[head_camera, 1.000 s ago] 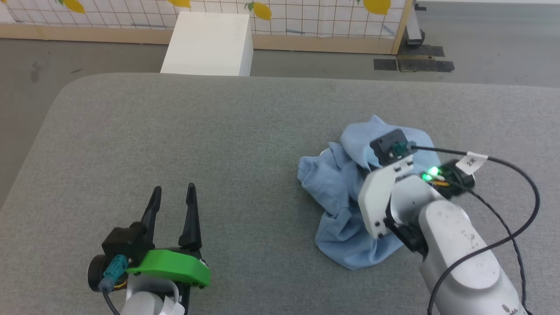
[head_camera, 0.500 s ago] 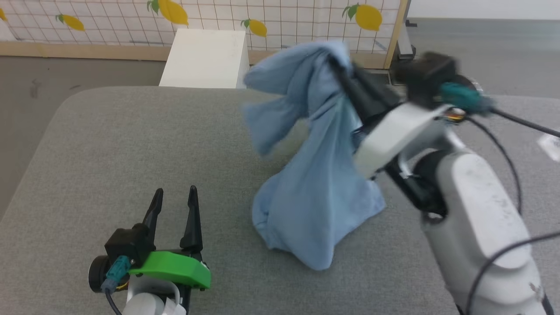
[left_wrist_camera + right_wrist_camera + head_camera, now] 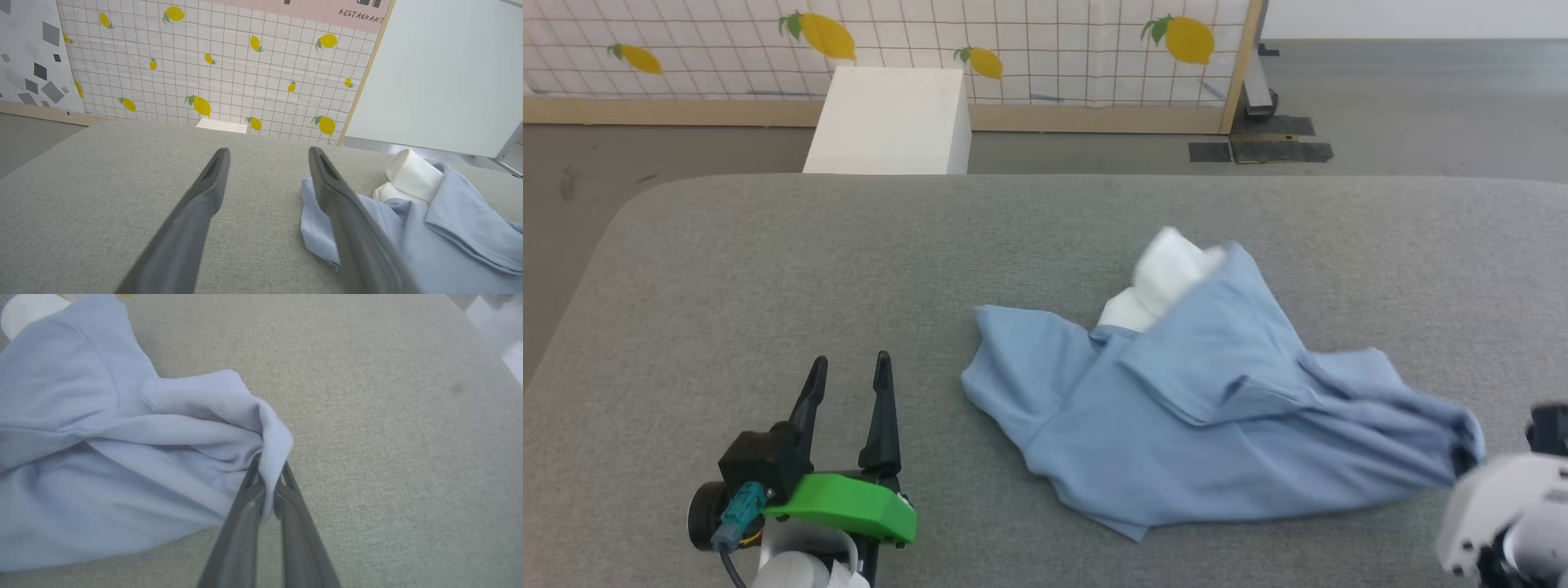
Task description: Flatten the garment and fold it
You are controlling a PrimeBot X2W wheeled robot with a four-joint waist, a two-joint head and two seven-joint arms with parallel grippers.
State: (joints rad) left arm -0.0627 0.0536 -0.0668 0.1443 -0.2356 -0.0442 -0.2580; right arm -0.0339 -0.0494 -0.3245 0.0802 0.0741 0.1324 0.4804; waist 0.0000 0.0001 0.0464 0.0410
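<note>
Blue cotton, pale, short-sleeved: the garment (image 3: 1217, 425) lies crumpled on the grey counter (image 3: 768, 261), right of centre. It is half spread at best. One flap is folded over the body, and white lining (image 3: 1168, 265) is bunched up at the far end. Neither logo nor button shows from these angles.

Risks, as judged from here:
- The grip is thin. The right wrist view shows only a narrow fold of edge fabric between the fingers, so a sharp tug could pull it free and drop the cloth back in a heap.
- Nothing anchors the left end. A pull to the right would likely drag the whole shirt along the counter instead of stretching it flat.
- The overlapped flap may get pressed in as a crease if smoothing starts before it is turned back.
- The held end sits toward the counter's right side, so more travel that way could trail cloth over the rim.

Right pincer (image 3: 267, 473): fingers pressed nearly together, pinching a rolled edge of the garment. Whether that edge is hem or sleeve cuff cannot be told.

Left pincer (image 3: 849, 359): fingers spread wide, holding nothing, well above bare counter. The shirt's near-left corner is just beside its right finger in the left wrist view.
</note>
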